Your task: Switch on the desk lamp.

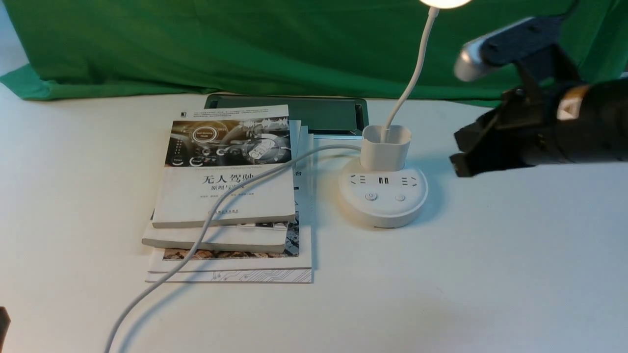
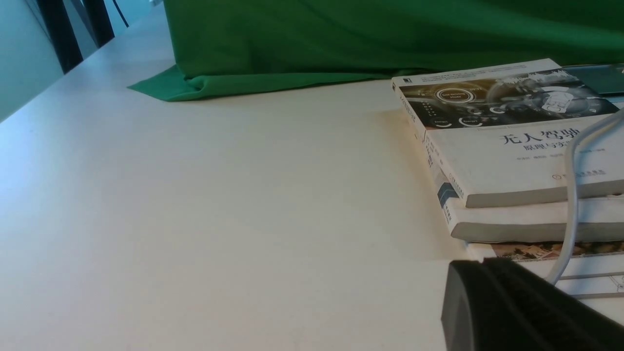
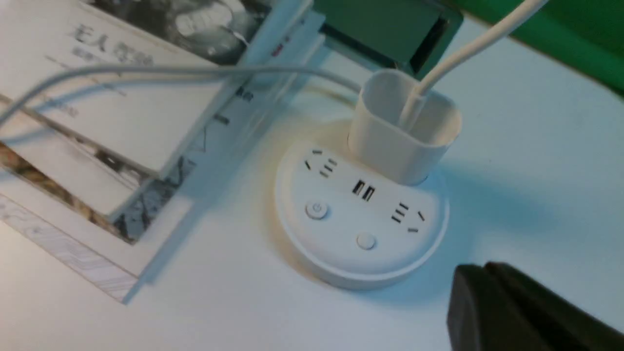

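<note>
The white desk lamp stands right of the table's middle, with its round base (image 1: 382, 196), cup holder (image 1: 386, 147) and thin gooseneck (image 1: 412, 73). Its head (image 1: 444, 2) glows bright at the top edge. The base carries a power button (image 1: 371, 196) and a plain button (image 1: 400, 197). My right gripper (image 1: 458, 152) is shut and empty. It hovers just right of the base and touches nothing. The right wrist view shows the base (image 3: 360, 263), both buttons and the shut gripper (image 3: 480, 273). My left gripper (image 2: 480, 265) is shut and empty, low near the front left.
A stack of books (image 1: 225, 196) lies left of the lamp, and the lamp's white cable (image 1: 216, 215) runs across it to the front edge. A dark flat tray (image 1: 314, 115) lies behind the books. Green cloth (image 1: 245, 44) covers the back.
</note>
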Action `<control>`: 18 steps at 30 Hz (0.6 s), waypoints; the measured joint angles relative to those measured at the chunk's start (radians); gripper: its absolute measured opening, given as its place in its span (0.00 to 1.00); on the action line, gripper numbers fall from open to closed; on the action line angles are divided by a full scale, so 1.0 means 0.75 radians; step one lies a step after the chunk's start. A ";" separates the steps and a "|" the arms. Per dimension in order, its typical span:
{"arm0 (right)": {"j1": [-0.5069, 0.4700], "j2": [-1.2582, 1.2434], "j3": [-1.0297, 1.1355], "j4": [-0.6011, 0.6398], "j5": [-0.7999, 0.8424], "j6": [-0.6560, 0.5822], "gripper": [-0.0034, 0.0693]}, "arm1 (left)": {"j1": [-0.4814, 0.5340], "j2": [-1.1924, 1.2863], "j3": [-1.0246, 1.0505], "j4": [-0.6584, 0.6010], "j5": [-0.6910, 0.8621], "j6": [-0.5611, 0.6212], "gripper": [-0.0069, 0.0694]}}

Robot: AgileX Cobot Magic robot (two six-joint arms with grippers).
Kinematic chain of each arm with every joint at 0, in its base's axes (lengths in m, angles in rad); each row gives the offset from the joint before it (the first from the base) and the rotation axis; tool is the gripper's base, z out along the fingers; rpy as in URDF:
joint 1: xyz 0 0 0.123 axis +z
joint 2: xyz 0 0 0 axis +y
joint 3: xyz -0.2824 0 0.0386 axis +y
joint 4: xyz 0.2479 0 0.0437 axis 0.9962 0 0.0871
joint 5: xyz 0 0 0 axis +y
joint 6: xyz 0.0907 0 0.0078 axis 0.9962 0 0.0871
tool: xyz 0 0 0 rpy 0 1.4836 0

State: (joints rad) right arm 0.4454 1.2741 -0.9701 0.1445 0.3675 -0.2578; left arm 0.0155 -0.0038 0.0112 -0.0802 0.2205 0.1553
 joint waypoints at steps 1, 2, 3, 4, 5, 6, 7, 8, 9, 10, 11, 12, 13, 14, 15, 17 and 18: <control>0.002 -0.039 0.014 0.000 -0.018 0.000 0.10 | 0.000 0.000 0.000 0.000 0.000 0.000 0.12; 0.016 -0.154 0.107 0.000 -0.075 0.003 0.10 | 0.000 0.000 0.000 0.000 0.000 0.000 0.12; 0.023 -0.267 0.167 0.000 -0.125 0.006 0.10 | 0.000 0.000 0.000 0.000 0.000 0.000 0.12; 0.025 -0.321 0.211 0.000 -0.145 0.010 0.10 | 0.000 0.000 0.000 0.000 0.000 0.000 0.12; 0.030 -0.458 0.279 0.000 -0.175 0.026 0.10 | 0.000 0.000 0.000 0.000 0.000 0.000 0.12; 0.030 -0.489 0.297 0.000 -0.180 0.038 0.10 | 0.000 0.000 0.000 0.000 0.000 0.000 0.12; 0.030 -0.576 0.358 0.000 -0.183 0.063 0.10 | 0.000 0.000 0.000 0.000 0.000 0.000 0.12; 0.030 -0.628 0.383 0.000 -0.186 0.076 0.10 | 0.000 0.000 0.000 0.000 0.000 0.000 0.12; 0.030 -0.711 0.439 0.000 -0.190 0.088 0.10 | 0.000 0.000 0.000 0.000 0.000 0.000 0.12; 0.030 -0.753 0.476 0.000 -0.190 0.093 0.11 | 0.000 0.000 0.000 0.000 0.000 0.000 0.12; 0.030 -0.792 0.503 0.000 -0.192 0.100 0.11 | 0.000 0.000 0.000 0.000 0.000 0.000 0.12; 0.030 -0.802 0.510 0.000 -0.192 0.099 0.11 | 0.000 0.000 0.000 0.000 0.000 0.000 0.12; 0.030 -0.875 0.559 -0.001 -0.193 0.108 0.12 | 0.000 0.000 0.000 0.000 0.000 0.000 0.12; 0.030 -0.917 0.586 -0.004 -0.197 0.110 0.13 | 0.000 0.000 0.000 0.000 0.000 0.000 0.12; 0.030 -0.957 0.614 -0.006 -0.205 0.111 0.13 | 0.000 0.000 0.000 0.000 0.000 0.000 0.12; 0.030 -1.040 0.672 -0.007 -0.227 0.111 0.15 | 0.000 0.000 0.000 0.000 0.000 0.000 0.12; 0.030 -1.074 0.695 -0.009 -0.236 0.111 0.15 | 0.000 0.000 0.000 0.000 0.000 0.000 0.12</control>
State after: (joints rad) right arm 0.4682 0.4686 -0.4490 0.1381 0.1903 -0.1746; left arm 0.0155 -0.0038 0.0112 -0.0802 0.2205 0.1553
